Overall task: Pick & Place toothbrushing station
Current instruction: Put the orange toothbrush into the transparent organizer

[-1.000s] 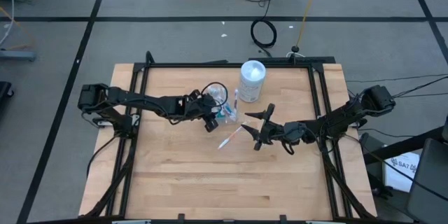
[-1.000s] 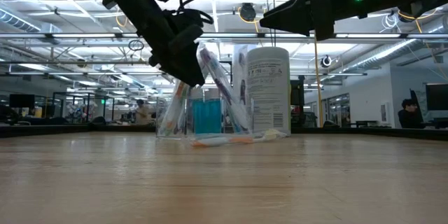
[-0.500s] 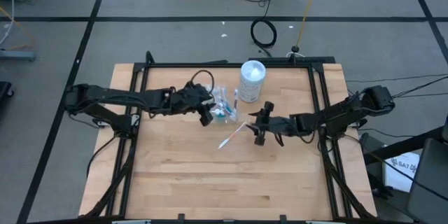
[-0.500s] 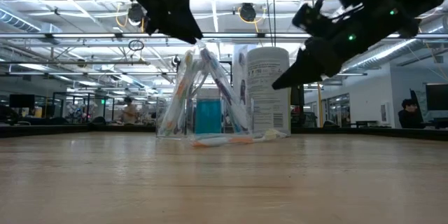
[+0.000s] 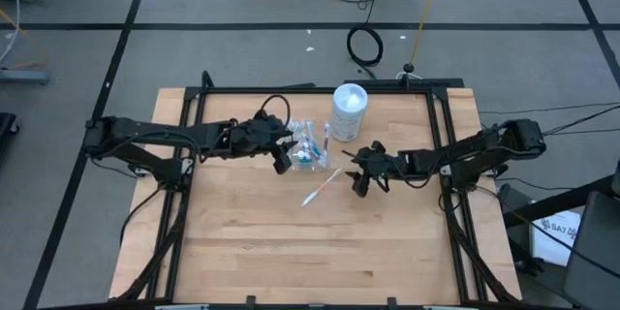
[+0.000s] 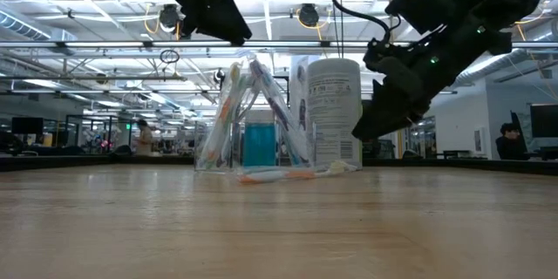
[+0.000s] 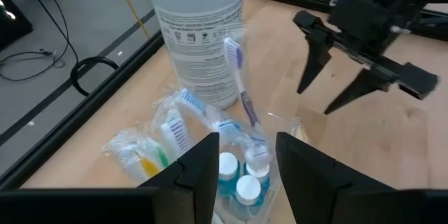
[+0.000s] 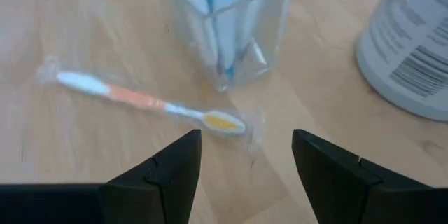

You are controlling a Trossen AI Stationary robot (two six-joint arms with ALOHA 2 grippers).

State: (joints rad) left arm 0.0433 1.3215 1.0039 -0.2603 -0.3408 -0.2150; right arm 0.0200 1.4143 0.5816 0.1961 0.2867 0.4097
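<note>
A small clear plastic cup (image 5: 308, 150) stands upright on the wooden table, in front of a white canister (image 5: 349, 111). It holds several wrapped toothbrushes (image 7: 236, 77) and small bottles of blue liquid (image 7: 234, 175). One orange-and-white wrapped toothbrush (image 8: 147, 100) lies flat on the table (image 5: 320, 190) beside the cup. My left gripper (image 5: 283, 158) is open just left of the cup and above it, looking down into it (image 7: 246, 150). My right gripper (image 5: 360, 176) is open, tipped down, right of the loose toothbrush (image 8: 245, 143). It shows low in the low view (image 6: 366, 126).
The white canister (image 6: 334, 113) stands close behind and right of the cup (image 6: 253, 131). A black frame rail (image 5: 436, 136) runs along the table's sides and far edge. Bare wood (image 5: 320, 252) lies toward the near edge.
My left gripper has risen from beside the cup and drawn back a little toward the table's left edge. My right gripper has come down from high above toward the table, tipping its fingers down near the loose toothbrush. The cup and toothbrushes have stayed put.
</note>
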